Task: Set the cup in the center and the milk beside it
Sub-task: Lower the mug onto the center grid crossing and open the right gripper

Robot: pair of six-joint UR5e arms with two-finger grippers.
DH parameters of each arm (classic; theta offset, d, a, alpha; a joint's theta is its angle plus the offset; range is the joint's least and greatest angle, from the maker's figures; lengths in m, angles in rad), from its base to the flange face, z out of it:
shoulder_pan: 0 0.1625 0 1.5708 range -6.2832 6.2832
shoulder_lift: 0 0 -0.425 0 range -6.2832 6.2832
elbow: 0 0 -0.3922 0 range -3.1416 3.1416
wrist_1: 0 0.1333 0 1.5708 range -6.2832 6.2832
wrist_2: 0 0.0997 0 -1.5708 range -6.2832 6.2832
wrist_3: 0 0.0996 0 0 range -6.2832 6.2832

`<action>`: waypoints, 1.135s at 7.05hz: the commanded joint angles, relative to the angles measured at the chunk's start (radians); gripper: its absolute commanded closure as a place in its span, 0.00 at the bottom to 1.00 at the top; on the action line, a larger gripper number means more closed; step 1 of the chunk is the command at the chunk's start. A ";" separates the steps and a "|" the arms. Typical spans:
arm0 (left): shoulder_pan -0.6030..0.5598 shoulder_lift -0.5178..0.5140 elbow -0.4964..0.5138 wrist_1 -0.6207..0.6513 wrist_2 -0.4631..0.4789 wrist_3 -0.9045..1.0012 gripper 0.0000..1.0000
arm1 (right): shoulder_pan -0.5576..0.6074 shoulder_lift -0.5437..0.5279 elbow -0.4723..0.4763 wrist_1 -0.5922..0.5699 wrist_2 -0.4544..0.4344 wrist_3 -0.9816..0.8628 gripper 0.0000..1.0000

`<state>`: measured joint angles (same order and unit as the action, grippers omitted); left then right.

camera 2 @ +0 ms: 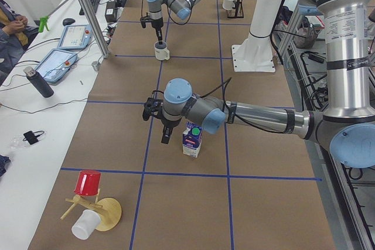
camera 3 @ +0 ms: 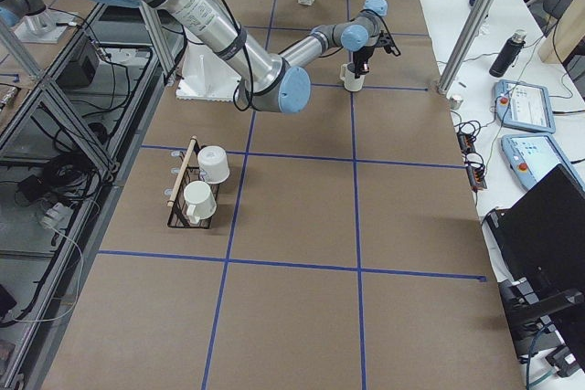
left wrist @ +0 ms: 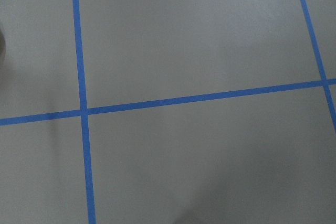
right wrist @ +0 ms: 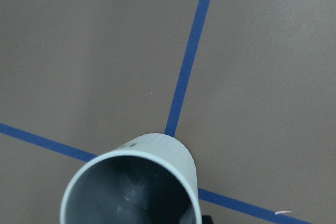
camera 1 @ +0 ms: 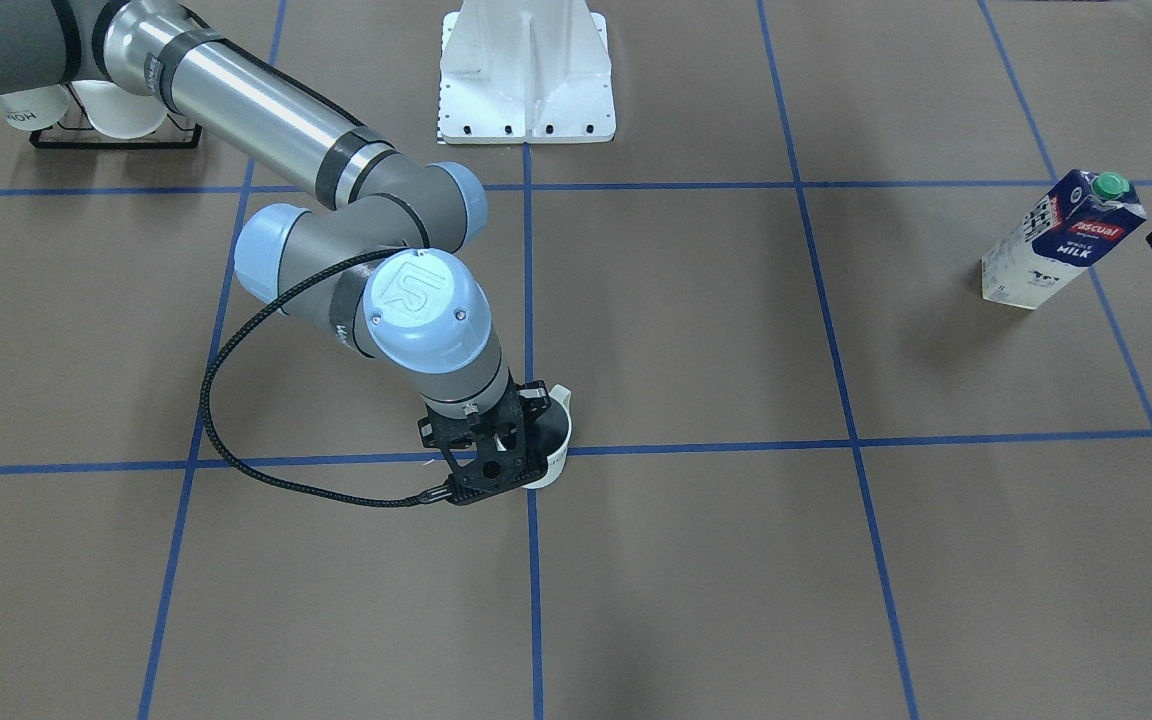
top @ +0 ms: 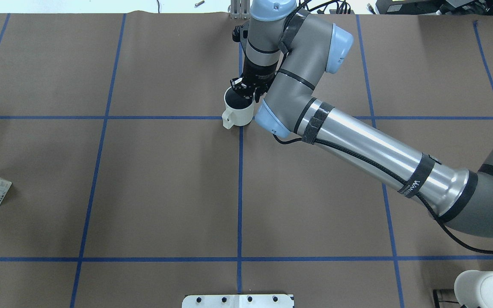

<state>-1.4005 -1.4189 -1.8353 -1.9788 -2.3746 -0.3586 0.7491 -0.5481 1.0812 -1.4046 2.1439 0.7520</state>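
The cup (top: 238,112), a small white mug with its handle toward the robot's left, stands on the blue tape crossing at the table's middle. It also shows in the front view (camera 1: 554,440) and low in the right wrist view (right wrist: 131,187). My right gripper (top: 245,93) points down on the cup's rim and looks shut on it. The milk (camera 1: 1061,240), a navy and white carton with a green cap, stands upright far to the robot's left and shows in the left side view (camera 2: 192,139). My left gripper (camera 2: 167,137) hangs just beside the milk, apart from it. I cannot tell whether it is open or shut.
A black rack with white mugs (camera 1: 86,115) stands on the robot's right side and shows in the right side view (camera 3: 196,191). The white robot base plate (camera 1: 526,80) is at the robot's edge. A red cup on a wooden stand (camera 2: 88,184) sits at the far left end.
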 commanded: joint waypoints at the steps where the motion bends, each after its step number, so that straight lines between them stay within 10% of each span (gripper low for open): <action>1: 0.002 0.001 0.001 -0.011 0.014 -0.043 0.02 | 0.013 0.005 0.011 0.001 0.008 -0.003 0.00; 8: 0.161 0.113 -0.127 -0.083 0.035 -0.289 0.02 | 0.141 -0.300 0.382 -0.011 0.120 -0.003 0.00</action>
<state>-1.2648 -1.3059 -1.9433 -2.0630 -2.3473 -0.6159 0.8873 -0.8291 1.4439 -1.4158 2.2645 0.7487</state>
